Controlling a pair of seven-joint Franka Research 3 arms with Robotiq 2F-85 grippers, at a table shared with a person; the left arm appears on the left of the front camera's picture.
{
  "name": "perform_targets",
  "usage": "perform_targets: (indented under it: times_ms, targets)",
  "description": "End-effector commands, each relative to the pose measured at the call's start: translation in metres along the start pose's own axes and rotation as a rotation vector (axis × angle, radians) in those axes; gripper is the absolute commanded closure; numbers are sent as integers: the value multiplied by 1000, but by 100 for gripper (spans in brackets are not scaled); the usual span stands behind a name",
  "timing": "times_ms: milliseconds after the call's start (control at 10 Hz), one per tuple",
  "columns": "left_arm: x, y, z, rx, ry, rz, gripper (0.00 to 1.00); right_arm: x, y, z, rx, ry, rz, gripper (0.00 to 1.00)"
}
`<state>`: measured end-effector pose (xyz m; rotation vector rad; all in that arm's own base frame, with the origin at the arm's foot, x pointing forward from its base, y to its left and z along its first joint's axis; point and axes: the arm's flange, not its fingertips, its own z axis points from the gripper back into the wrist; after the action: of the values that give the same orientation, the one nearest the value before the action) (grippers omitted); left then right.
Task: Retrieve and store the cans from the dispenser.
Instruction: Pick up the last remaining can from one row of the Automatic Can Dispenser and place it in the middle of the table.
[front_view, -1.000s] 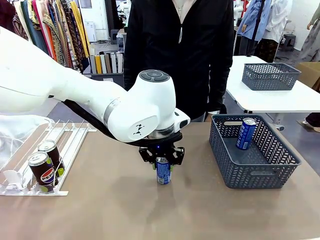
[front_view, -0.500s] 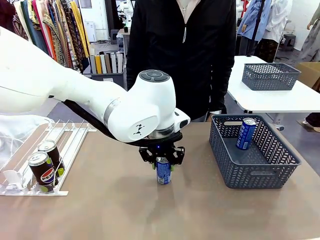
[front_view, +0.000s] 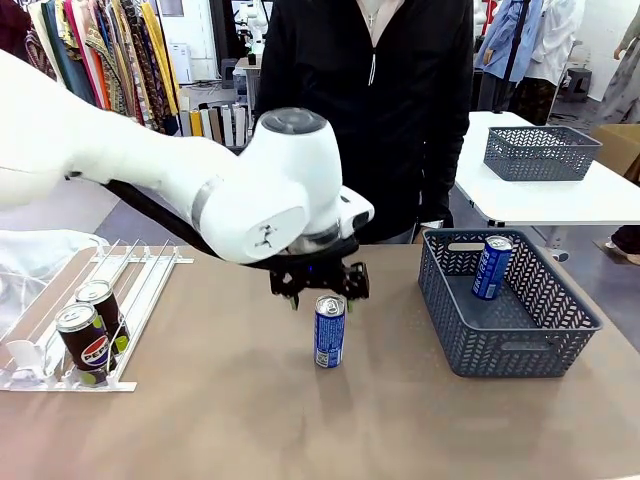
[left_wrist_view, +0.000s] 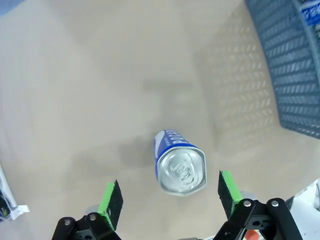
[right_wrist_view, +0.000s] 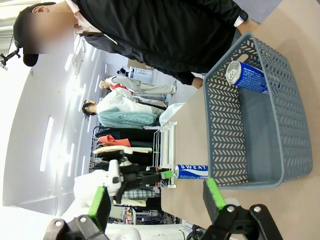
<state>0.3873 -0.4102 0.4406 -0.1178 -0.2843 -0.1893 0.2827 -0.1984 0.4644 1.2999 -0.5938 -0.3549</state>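
Note:
A blue can (front_view: 329, 332) stands upright on the table's middle, its silver top (left_wrist_view: 181, 167) below my left gripper (front_view: 320, 290). That gripper (left_wrist_view: 168, 195) hangs just above the can, open, its green pads wide of the can on either side and touching nothing. Two black Pepsi cans (front_view: 83, 338) sit at the low end of the white dispenser (front_view: 140, 270) on the left. Another blue can (front_view: 491, 267) leans inside the grey-blue mesh basket (front_view: 560, 345) on the right. My right gripper (right_wrist_view: 156, 200) is open and holds nothing, looking at the basket (right_wrist_view: 225, 125) and its can (right_wrist_view: 247, 74).
A person in a black jacket (front_view: 370, 110) stands at the far edge of the table, behind the can. A second table at the back right carries another mesh basket (front_view: 540, 152). Bare tabletop lies between the dispenser and the standing can.
My left gripper has opened, let go of the blue can and risen a little to the left. The can stays upright on the table.

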Motion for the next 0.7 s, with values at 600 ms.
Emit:
perform_targets:
  times_ms: [600]
  targets:
    - [-50,338,169,-613,81,34,0,0,2,1,11,-1,-3,0]
